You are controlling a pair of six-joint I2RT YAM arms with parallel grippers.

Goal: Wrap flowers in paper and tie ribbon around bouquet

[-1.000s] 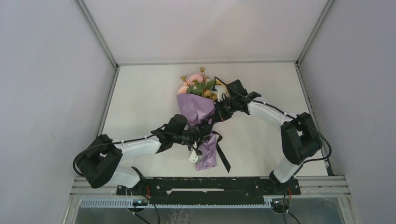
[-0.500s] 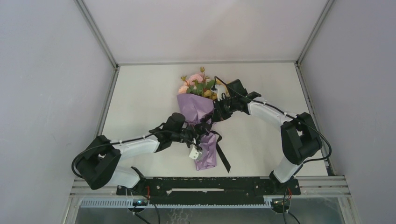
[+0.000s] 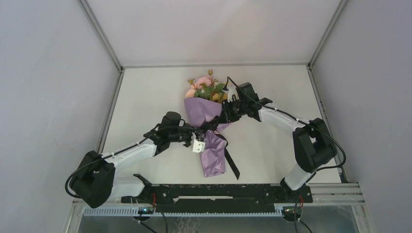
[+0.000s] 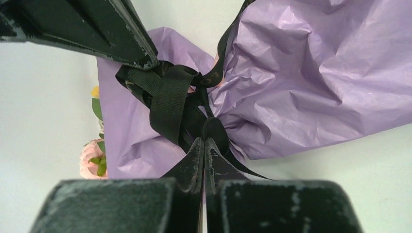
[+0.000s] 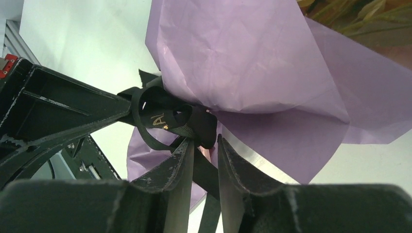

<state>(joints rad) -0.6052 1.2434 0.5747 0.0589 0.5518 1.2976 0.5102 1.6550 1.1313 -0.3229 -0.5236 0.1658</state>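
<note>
left gripper (image 4: 204,151) is pressed together on the ribbon (image 4: 170,99), its tips pinching a strand right at the knot around the waist of the bouquet (image 3: 206,121). right gripper (image 5: 204,158) sits just across that knot with its jaws a little apart. a strand runs down between them, but nothing looks clamped there. the bouquet lies near the middle of the table (image 3: 145,97), flowers (image 3: 204,87) toward the far edge and the paper (image 4: 311,73) tail pointing at the near edge.

the risk, as i judge it: only one side holds the ribbon, so a pull by the left would drag the light bouquet sideways instead of tightening the knot — or undo a loop that is only half set. the ribbon sits bunched and twisted at the knot, so a regrasp by the right could catch paper along with it and crumple or tear the wrap. a slack knot would let the paper spring open.
</note>
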